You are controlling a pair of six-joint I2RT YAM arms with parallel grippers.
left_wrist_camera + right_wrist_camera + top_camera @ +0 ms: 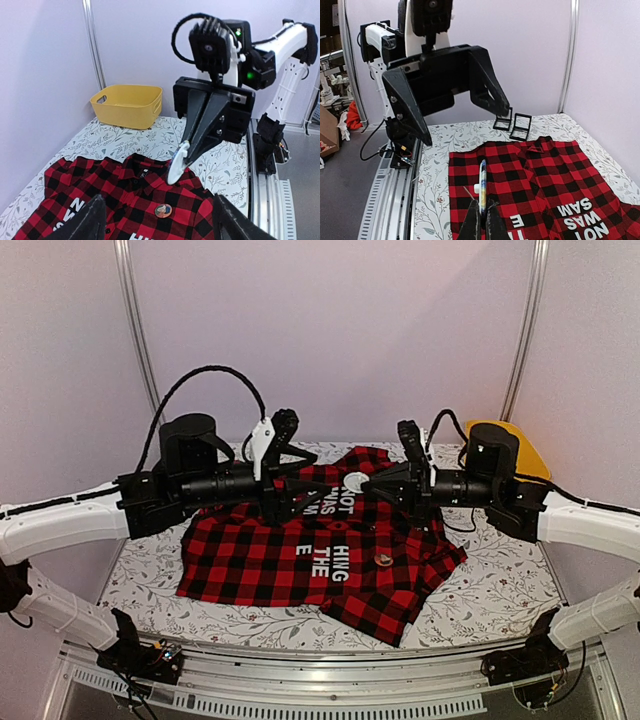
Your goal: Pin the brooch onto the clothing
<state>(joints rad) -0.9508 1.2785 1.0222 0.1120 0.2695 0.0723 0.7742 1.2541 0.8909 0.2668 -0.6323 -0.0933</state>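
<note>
The right pincer (482,207) was clamped on a thin round disc (482,186), held edge-up above the shirt (260,560). Facing it, the left pincer (464,126) hung with jaws spread wide, holding nothing. The checked shirt lay flat in the middle of the table (500,590), with a round brooch (383,559) on its right half. A yellow basket (127,105) stood at the far right corner.

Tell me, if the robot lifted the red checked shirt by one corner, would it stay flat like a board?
Probably not. The shirt lies limp, with soft folds on one side, so it would likely droop and hang. Pushed, it would probably bunch up rather than slide whole across the table, since it looks like thin cloth.
</note>
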